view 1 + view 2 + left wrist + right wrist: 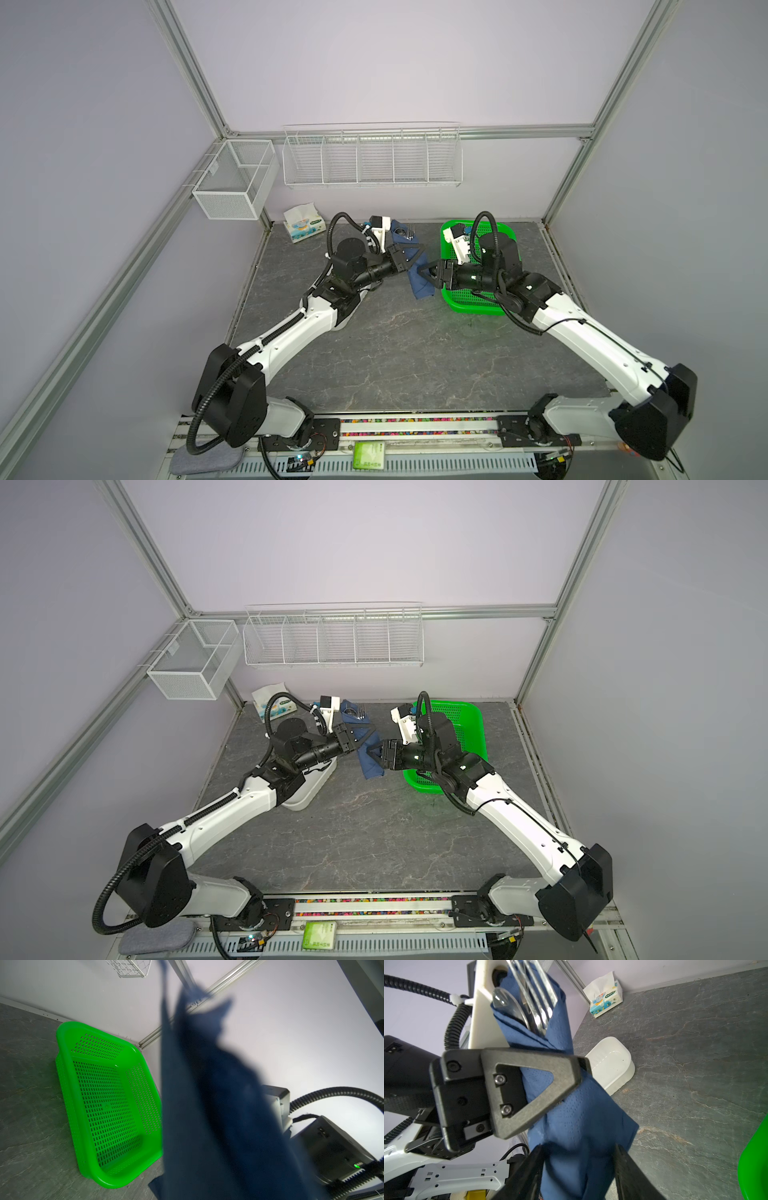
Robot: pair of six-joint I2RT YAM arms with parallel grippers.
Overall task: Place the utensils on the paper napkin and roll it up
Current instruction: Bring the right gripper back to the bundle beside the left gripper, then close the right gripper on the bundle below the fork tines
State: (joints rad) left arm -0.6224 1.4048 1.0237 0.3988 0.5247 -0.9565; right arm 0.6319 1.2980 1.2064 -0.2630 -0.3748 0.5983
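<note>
The desk (395, 353) is a grey, marble-veined slab, closed in by pale lilac walls (374, 62) and aluminium frame posts (195, 75). On the back wall hangs one white wire rack (372, 160) with five compartments, and on the side wall one white mesh basket (232, 183) with partitions. On the desk stand one tissue pack (302, 224) with blue print, one green perforated basket (465, 301) and one white tub (305, 796), the tub partly under the left arm. At the front edge lie one grey fabric pad (156, 937) and one green card (368, 455). The writing on the card and on the pack's green label is too small to read. Two arms meet over the middle of the desk. Between them the navy paper napkin (583, 1118) is rolled around the utensils (533, 1001) and held off the desk, between the tub and the green basket. One fork (537, 987) and one spoon (506, 1005) stick out of its upper end; the knife cannot be picked out clearly. The left claw (417, 254) is clamped tight on the roll just below where the fork and spoon stick out. The right claw (578, 1149) has its jaws parted astride the roll's loose lower end; whether they touch the paper is not clear. In the left wrist view the napkin is a dark blur close to the lens.
</note>
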